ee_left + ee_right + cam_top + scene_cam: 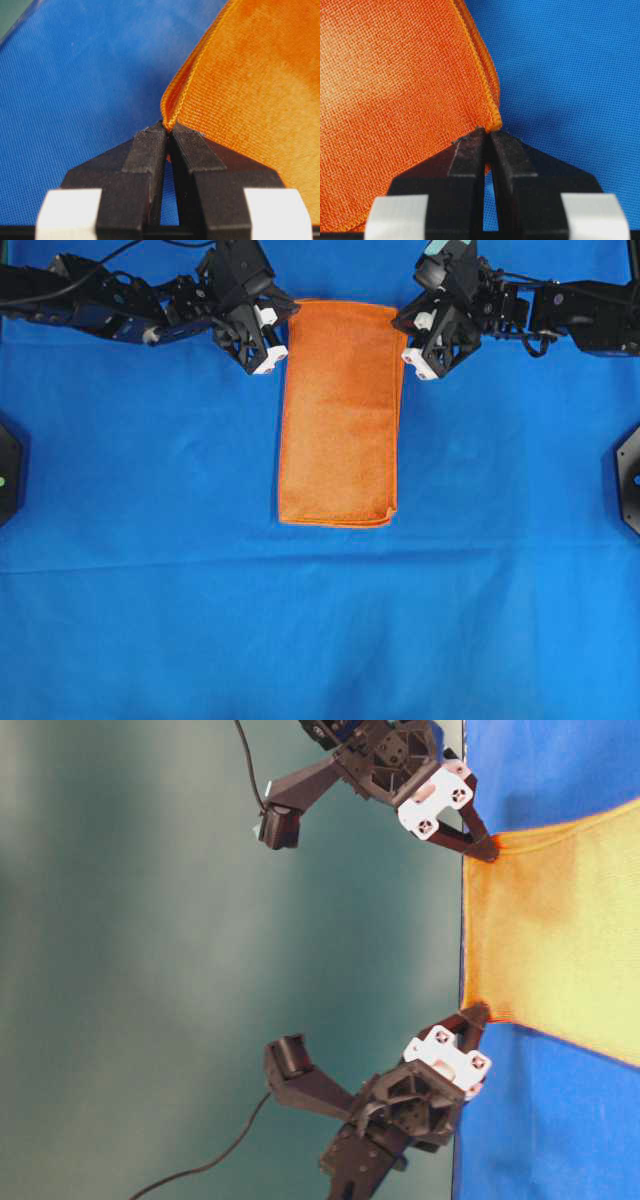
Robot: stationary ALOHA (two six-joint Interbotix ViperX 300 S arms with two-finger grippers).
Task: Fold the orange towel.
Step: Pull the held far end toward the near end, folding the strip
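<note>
Both grippers, left [268, 362] and right [418, 365], pinch the orange towel's [340, 420] far corners, apparently ready for another fold.

Cut off by the table-level frame's right edge: oblong orange microfibre towel [550, 950]. Visible in overhead view at the fingertips: both pinched towel corners. Cropped at wrist-view margins: large blue cloth [75, 100].
</note>
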